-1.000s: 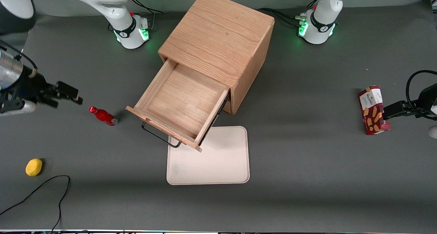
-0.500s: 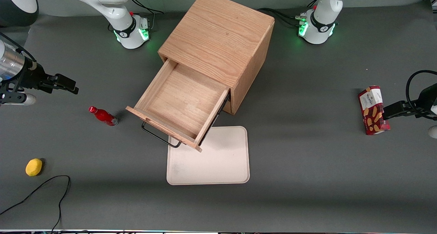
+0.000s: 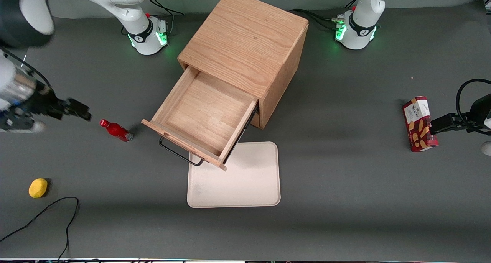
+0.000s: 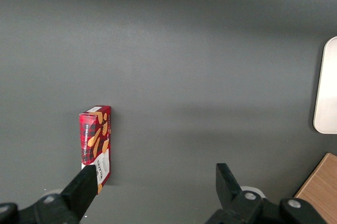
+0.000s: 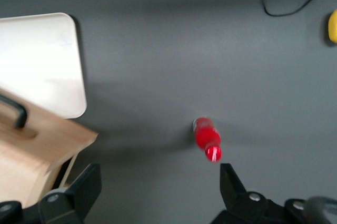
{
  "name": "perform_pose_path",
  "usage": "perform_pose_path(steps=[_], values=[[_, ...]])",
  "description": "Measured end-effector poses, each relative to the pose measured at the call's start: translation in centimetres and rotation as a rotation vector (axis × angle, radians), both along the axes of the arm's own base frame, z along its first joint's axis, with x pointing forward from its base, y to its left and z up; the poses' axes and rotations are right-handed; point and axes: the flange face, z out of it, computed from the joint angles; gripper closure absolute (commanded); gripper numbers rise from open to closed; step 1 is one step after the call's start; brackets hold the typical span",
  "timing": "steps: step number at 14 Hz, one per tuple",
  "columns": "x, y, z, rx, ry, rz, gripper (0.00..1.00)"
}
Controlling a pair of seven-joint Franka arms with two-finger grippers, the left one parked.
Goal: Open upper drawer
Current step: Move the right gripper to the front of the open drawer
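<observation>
The upper drawer (image 3: 203, 113) of the oak cabinet (image 3: 245, 40) stands pulled far out and holds nothing. Its thin black bar handle (image 3: 180, 153) faces the front camera. My right gripper (image 3: 78, 109) hovers toward the working arm's end of the table, well apart from the drawer and high above a red bottle (image 3: 116, 130). In the right wrist view the gripper (image 5: 159, 182) is open with only grey table between its fingers; the bottle (image 5: 207, 138), the drawer's front corner (image 5: 37, 145) and the handle (image 5: 13, 109) show there too.
A cream tray (image 3: 245, 182) lies on the table partly under the open drawer. A yellow fruit (image 3: 38, 188) and a black cable (image 3: 46, 213) lie nearer the camera than the gripper. A red cookie box (image 3: 419, 124) sits at the parked arm's end.
My gripper first drew away from the front camera, then came back nearer, ending still high above the red bottle. The drawer has stayed as it was.
</observation>
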Motion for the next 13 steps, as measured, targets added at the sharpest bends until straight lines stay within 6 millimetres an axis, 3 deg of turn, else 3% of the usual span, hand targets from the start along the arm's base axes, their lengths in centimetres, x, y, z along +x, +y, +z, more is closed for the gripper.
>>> perform_pose_path(steps=[2,4,9,13], values=[[2.1,1.1,-3.0,-0.05,-0.031,0.077,0.0],[4.2,2.6,-5.2,-0.123,-0.08,0.297,0.0],[7.6,9.1,-9.4,-0.184,-0.185,0.661,0.0],[10.2,13.7,-13.4,-0.213,-0.192,0.793,0.0]])
